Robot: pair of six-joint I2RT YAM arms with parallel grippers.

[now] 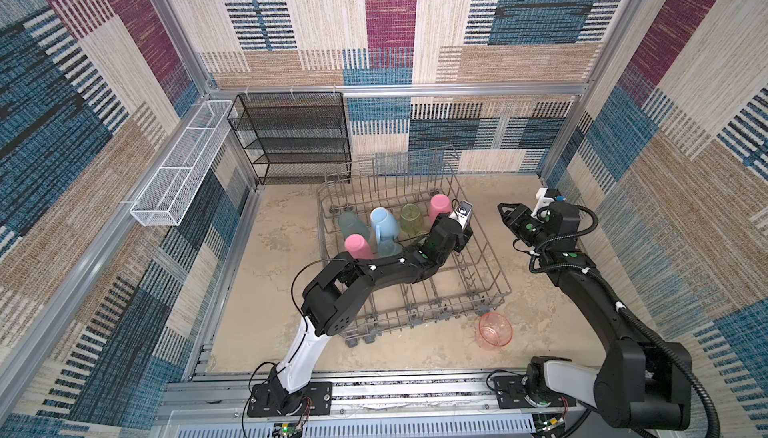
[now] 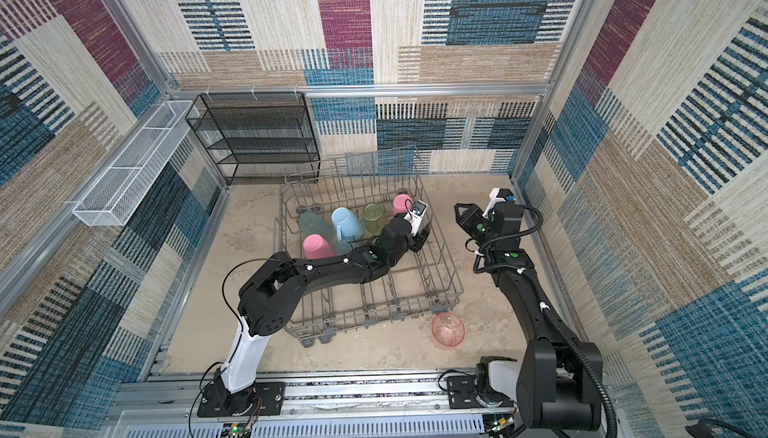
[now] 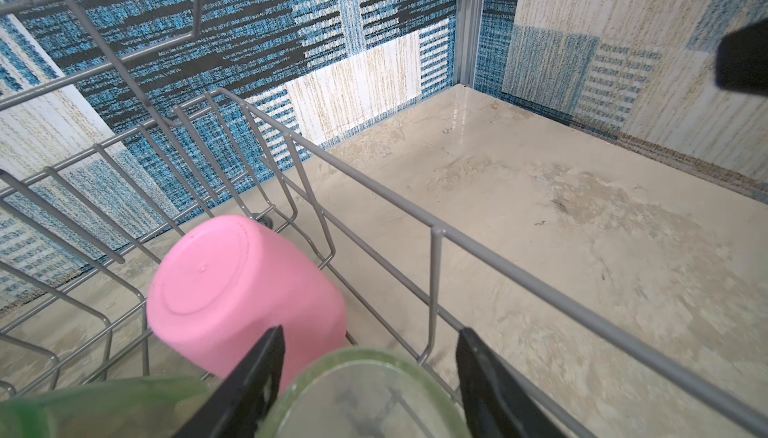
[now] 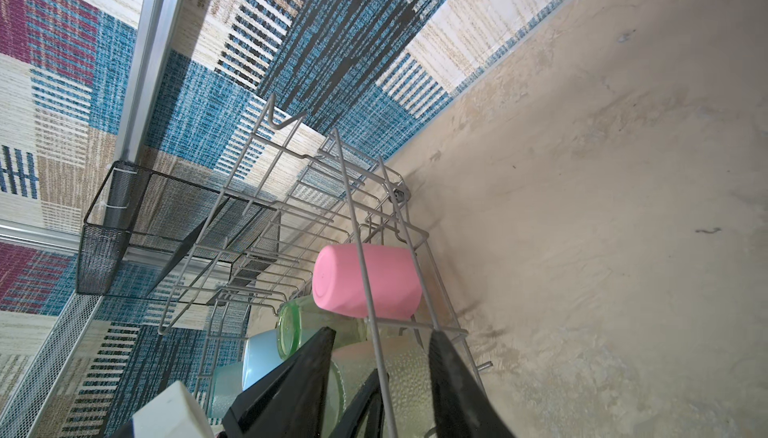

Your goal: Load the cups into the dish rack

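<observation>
The grey wire dish rack holds several upturned cups: a teal one, a light-blue mug, a yellow-green one and two pink ones. My left gripper reaches into the rack's back right corner. It is shut on another yellow-green cup, bottom up, beside the back pink cup. My right gripper hangs open and empty outside the rack's right wall. A pink-orange cup sits on the table by the rack's front right corner.
A black mesh shelf unit stands against the back wall, left of the rack. A long white mesh basket hangs on the left wall. Patterned walls close in on three sides. Bare table lies between the rack and the right wall.
</observation>
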